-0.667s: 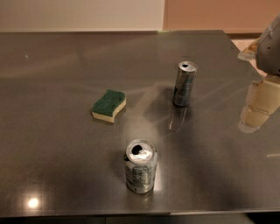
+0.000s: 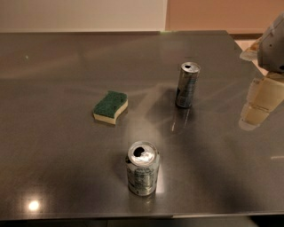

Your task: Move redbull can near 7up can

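Redbull can (image 2: 187, 85): slim, tall, silver with dark bluish markings. It stands upright on the table (image 2: 53, 66), right of centre in the far half. Tab hole on top is open and dark; contents can't be told.

7up can (image 2: 142, 168): wider and stouter, silver with greenish-grey print. It stands upright near the front edge, about the middle. Top rim is dented and the mouth hole is dark; no liquid visible, can't tell if anything is inside.

The two cans are well apart, the redbull can farther back and to the right of the 7up can. Bare tabletop lies between them.

Sponge (image 2: 110, 107): green scrub side up, yellow base, lying flat left of the redbull can and behind-left of the 7up can. It touches neither and is off the line between the cans.

Gripper (image 2: 257, 106): at the right edge of the view, with pale cream parts below a grey arm housing (image 2: 273, 44). It is to the right of the redbull can, clear of it, holding nothing. Open or closed: can't tell from this view.

The table is dark grey metal and glossy, with a light glare spot at the front left. Behind it is a white wall (image 2: 80, 13) with a tan panel (image 2: 222, 13) at the right.
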Tool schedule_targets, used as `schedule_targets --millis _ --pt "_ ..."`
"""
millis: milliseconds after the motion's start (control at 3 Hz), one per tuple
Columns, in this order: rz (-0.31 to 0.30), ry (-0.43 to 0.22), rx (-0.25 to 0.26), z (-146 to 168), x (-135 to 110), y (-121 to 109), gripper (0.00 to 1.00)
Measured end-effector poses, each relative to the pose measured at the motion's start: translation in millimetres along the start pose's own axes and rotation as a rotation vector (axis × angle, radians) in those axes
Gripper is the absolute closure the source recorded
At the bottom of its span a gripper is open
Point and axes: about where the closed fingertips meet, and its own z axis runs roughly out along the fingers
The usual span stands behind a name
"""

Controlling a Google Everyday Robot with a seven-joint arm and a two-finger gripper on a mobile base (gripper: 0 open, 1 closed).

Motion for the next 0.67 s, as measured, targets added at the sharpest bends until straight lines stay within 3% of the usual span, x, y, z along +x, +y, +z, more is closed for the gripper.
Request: schedule_targets --millis 667 --pt "0.057 -0.078 -0.024 26.6 -9.0 -43.4 0.00"
